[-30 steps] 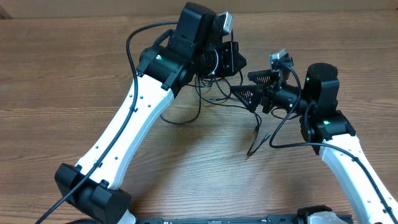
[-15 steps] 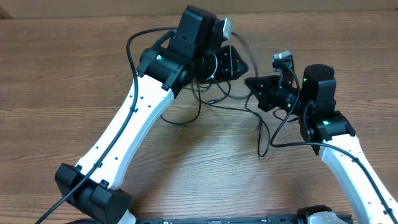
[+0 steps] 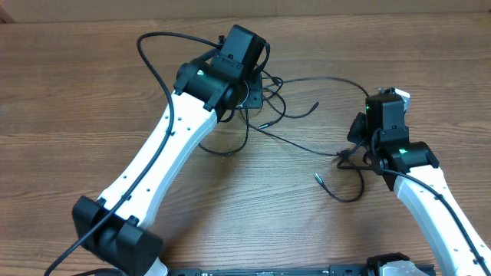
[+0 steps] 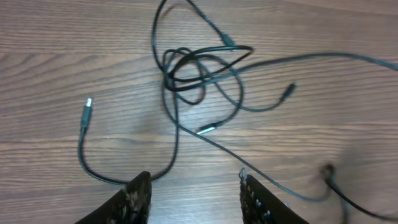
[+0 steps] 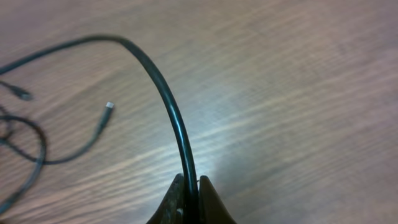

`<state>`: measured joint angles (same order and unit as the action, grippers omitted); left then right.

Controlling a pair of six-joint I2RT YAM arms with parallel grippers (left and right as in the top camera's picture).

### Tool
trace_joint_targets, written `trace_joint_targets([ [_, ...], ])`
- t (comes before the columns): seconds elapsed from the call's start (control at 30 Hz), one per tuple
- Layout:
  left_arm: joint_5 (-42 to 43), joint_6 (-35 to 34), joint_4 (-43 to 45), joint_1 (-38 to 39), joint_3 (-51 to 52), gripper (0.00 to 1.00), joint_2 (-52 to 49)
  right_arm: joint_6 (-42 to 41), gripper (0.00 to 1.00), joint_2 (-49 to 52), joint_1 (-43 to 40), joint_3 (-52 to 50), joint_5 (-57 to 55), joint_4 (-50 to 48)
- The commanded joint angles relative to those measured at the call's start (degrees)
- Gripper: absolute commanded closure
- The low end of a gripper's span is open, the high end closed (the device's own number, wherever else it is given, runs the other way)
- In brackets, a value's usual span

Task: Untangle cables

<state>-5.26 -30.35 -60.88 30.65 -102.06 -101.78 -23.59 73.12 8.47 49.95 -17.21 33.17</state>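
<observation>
The cables (image 3: pixel 295 126) lie spread on the wooden tabletop (image 3: pixel 77 92), and their worst part is a knot (image 4: pixel 193 71) of several overlapping loops. From that knot, loose ends run outward: one curls away to a free plug (image 4: pixel 87 106), and a long run leads off toward the far side, where the right arm works.

The right pincer (image 5: pixel 189 186) is closed on a single strand (image 5: pixel 165 87), which arcs up out of its tips and back toward the knot. The left pincer (image 4: pixel 193 180) hangs just short of the knot with its jaws apart and nothing between them, though two runs of cord pass close by its fingers.

The step in hand looks like drawing one strand out of the knot while the other arm gets ready to pin the rest. The next move probably calls for the left pincer to settle on a loop at the knot and hold it down, so that a pull from the right frees the strand rather than dragging the whole bundle along.
</observation>
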Motion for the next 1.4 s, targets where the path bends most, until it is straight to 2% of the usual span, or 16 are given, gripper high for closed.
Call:
trace_joint_targets([
  [0.0, -2.99, 1.7, 1.46, -0.94, 1.97, 0.51, -3.96, -3.67, 0.96, -0.68, -0.24, 1.38, -4.02, 1.62],
  [0.17, -2.16, 1.79, 7.48, -3.78, 2.25, 0.46, -9.14, -6.69, 0.96, -0.68, -0.24, 1.38, -8.74, 5.22],
  [0.33, 2.95, 4.48, 15.56, -5.97, 2.25, 0.43, -14.34, -6.64, 0.96, -0.68, -0.24, 1.38, -7.98, 5.77],
  [0.5, 7.13, 5.57, 21.75, -6.36, 2.25, 0.32, -19.37, -6.64, 0.96, -0.68, -0.22, 1.38, -5.18, 6.21],
  [0.63, 12.85, 5.77, 24.41, -6.25, 2.25, 0.32, -23.02, -6.64, 0.96, -0.68, -0.22, 1.38, -5.18, 6.23],
  [0.77, 10.51, 6.27, 23.69, -6.4, 2.25, 0.43, -25.2, -6.64, 0.96, -0.68, -0.24, 1.38, -5.2, 6.25],
  [0.83, 7.13, 6.4, 22.49, -7.1, 2.19, 0.58, -25.16, -6.64, 0.96, -0.68, -0.28, 1.38, -5.7, 6.21],
  [0.93, 5.51, 6.91, 21.05, -8.57, 2.08, 0.95, -24.06, -6.64, 0.96, -0.68, -0.94, 1.38, -8.74, 6.19],
  [1.1, 5.01, 7.28, 17.03, -12.74, 2.05, 0.96, -20.11, -6.64, 0.96, -0.68, -4.68, 1.38, -13.03, 5.66],
  [1.37, 4.94, 7.65, 10.19, -18.38, 2.03, 0.96, -11.5, -6.62, 0.96, -0.68, -15.19, 1.38, -12.79, 4.28],
])
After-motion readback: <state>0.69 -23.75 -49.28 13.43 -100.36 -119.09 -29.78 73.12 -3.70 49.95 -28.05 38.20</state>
